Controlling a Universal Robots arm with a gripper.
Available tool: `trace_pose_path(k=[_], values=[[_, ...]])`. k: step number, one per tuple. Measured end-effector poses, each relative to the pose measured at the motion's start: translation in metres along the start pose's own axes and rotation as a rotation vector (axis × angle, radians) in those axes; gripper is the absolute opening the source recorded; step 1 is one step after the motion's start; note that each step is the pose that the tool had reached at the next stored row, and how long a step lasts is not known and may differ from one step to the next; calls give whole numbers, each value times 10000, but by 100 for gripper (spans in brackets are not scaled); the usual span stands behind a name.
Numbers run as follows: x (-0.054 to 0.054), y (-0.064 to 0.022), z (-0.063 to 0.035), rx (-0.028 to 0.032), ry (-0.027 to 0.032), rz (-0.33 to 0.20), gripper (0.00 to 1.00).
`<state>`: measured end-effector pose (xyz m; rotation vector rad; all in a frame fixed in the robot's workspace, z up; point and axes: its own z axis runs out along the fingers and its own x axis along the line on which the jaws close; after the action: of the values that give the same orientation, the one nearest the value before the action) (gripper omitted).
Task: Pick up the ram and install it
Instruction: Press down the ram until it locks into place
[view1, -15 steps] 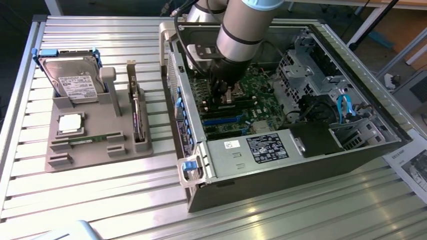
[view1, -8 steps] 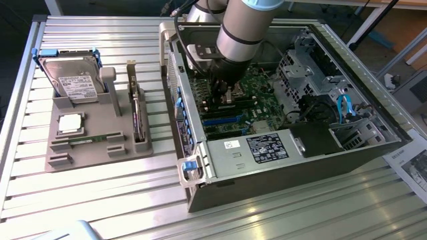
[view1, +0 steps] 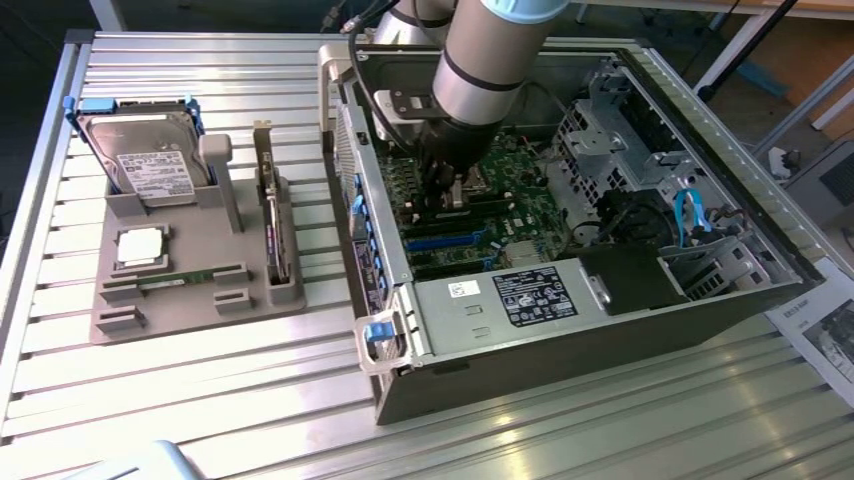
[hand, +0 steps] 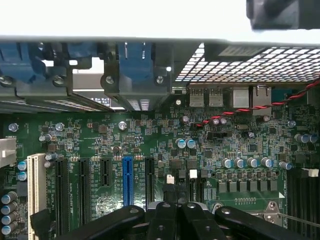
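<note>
Gripper (view1: 441, 205) (hand: 176, 220) hangs low over the motherboard (hand: 150, 140) inside the case (view1: 534, 300). Cannot tell whether its claw pinches the ram. The tray (view1: 200, 300) sits at the case's 9 o'clock.

Robot arm (view1: 487, 55) reaches steeply down, its grey tubular forearm ringed by a black band.

The dark gripper (view1: 447, 195) hangs low at the arm's end, pointed downward; in the wrist view its black fingers (hand: 165, 220) sit bunched close together, side by side.

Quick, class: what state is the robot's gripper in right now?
Gripper: low inside the computer case, over the motherboard; open or shut cannot be told.
</note>
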<state>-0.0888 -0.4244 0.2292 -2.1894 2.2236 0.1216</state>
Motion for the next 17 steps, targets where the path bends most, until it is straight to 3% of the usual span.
trace_pose_path(k=[3,9,17], values=[[-3,-1,-18,9,-18,-1,10],[-11,4,-151,0,-6,0,10],[-34,18,-484,-1,-5,0,10]])
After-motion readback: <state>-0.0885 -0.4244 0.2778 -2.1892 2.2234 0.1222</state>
